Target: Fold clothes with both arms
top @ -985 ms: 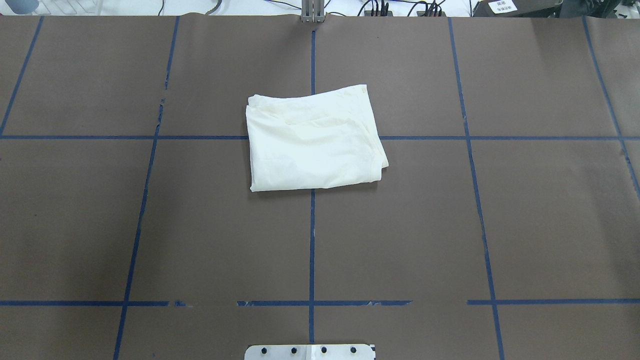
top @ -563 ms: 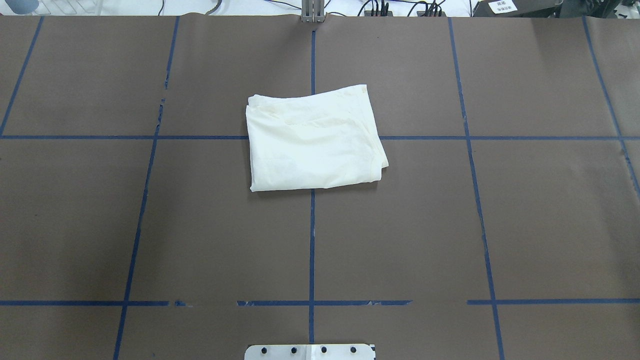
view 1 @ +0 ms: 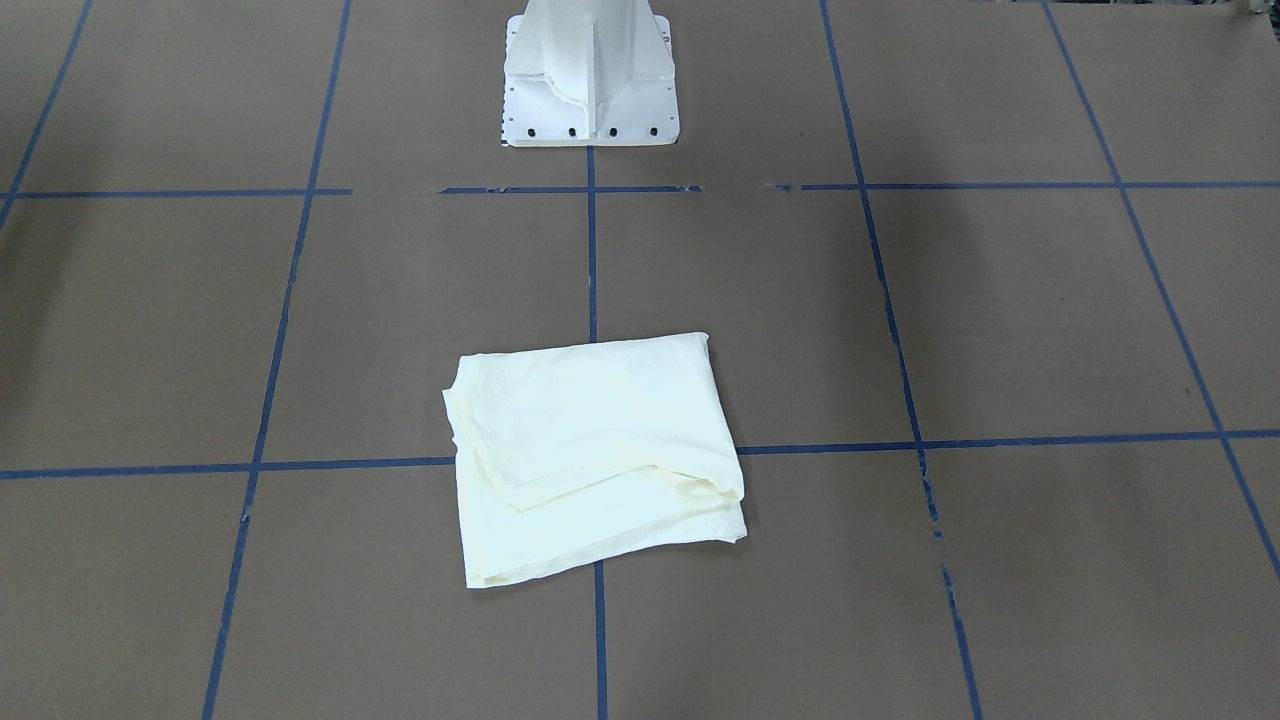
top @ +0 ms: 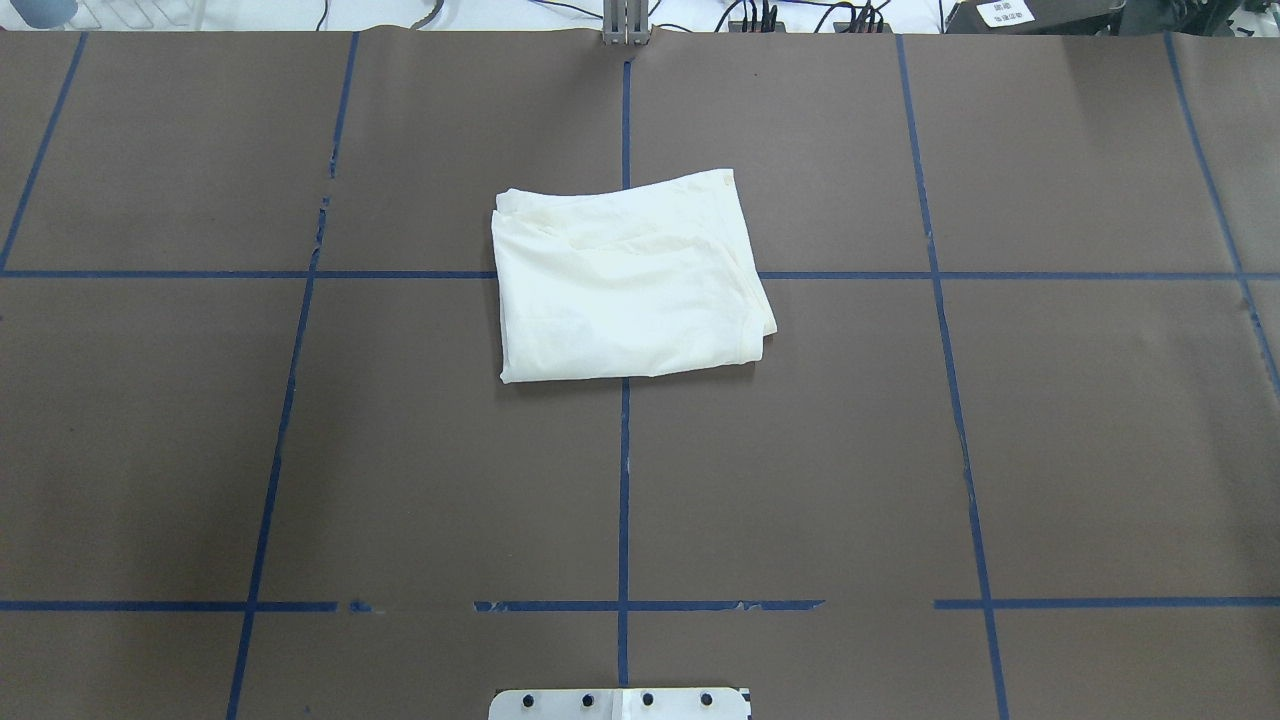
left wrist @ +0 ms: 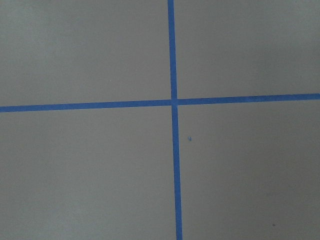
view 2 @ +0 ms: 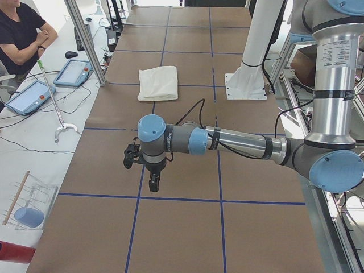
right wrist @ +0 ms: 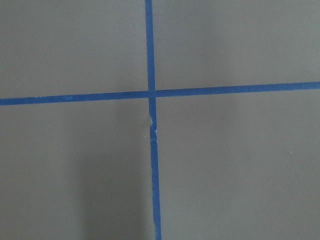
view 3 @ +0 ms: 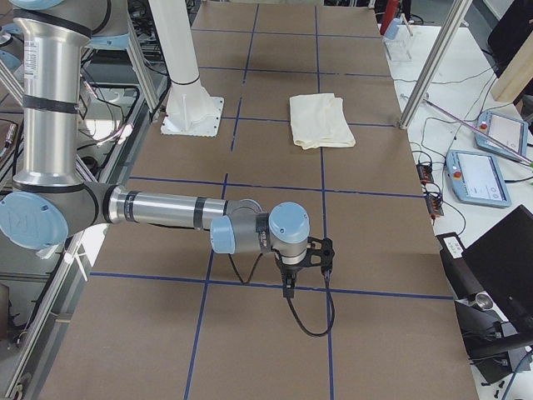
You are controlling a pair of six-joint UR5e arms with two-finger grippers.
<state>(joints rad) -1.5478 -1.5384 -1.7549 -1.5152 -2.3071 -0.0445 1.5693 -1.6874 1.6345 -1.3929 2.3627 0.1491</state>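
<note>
The white pedestal base [top: 620, 703] stands nearest the robot, bolted to the desk [top: 400, 450], a brown surface marked into squares by blue tape lines [top: 623, 480]. The left end effector [view 2: 153, 182] and right end effector [view 3: 287, 286] hang over opposite ends of it; I cannot tell whether they are spread or pressed together. Farther out, the T-shirt [top: 625, 285] lies folded across the centre line, plain cream side up, well apart from both. Beyond the far edge is a white bench [view 2: 34, 131] with cables [top: 760, 15], tablets [view 2: 74, 73] and a seated person [view 2: 23, 31].
</note>
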